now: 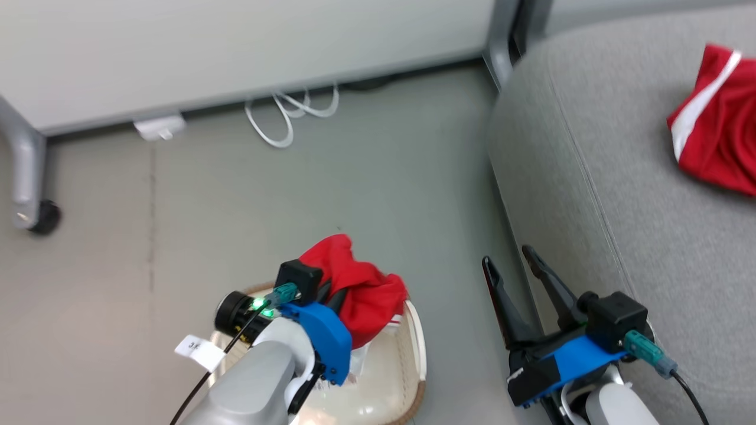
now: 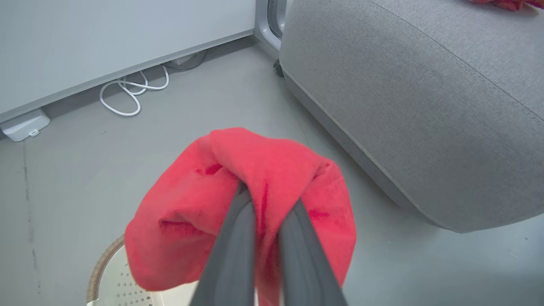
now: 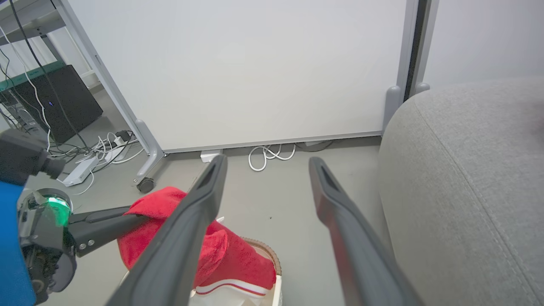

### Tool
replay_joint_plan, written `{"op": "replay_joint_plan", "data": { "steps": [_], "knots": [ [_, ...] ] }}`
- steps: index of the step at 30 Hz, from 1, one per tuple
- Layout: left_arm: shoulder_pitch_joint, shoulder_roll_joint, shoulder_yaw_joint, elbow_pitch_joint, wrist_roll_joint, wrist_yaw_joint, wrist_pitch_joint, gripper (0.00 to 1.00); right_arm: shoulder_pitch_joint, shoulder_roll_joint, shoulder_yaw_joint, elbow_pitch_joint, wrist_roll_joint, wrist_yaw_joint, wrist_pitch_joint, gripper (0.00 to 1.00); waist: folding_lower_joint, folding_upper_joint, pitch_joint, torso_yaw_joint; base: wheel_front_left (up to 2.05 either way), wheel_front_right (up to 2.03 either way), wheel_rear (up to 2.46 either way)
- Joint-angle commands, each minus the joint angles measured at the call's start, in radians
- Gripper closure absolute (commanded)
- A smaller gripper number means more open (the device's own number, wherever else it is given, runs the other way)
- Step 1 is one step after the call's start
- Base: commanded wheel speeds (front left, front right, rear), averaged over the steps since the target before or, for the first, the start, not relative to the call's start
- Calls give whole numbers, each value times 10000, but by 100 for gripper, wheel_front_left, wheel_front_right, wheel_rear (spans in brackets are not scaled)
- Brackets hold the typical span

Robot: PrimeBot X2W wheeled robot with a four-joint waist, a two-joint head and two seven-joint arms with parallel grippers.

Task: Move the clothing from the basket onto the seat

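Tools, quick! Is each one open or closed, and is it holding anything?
Left tool: closed, holding the red garment over the basket.
Right tool: open, holding nothing.

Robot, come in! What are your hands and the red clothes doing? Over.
Left gripper shut on red garment, held over basket. Right gripper open, empty. Striped garment on seat.

The white tag (image 1: 198,349) bears unreadable print.
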Motion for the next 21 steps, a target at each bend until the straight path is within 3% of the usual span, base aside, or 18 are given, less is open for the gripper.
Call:
{"op": "replay_joint_plan", "data": {
  "steps": [1, 9, 21],
  "knots": [
    [-169, 29, -202, -370, -200, -12, 20, 100, 340, -22, 9, -70, -18, 5, 134, 0, 4, -1, -1401, 902, 0, 0, 0],
    [-867, 158, -627, -1775, -654, -14, 197, 100, 1032, -22, 245, -366, 157, 5, 552, 0, 4, -1, -2510, 1096, 0, 0, 0],
    [-1970, 72, -646, -2838, -570, 236, 563, 100, 1298, -22, 393, -556, 215, 5, 819, 0, 4, -1, -2874, 1083, 0, 0, 0]
  ]
}}
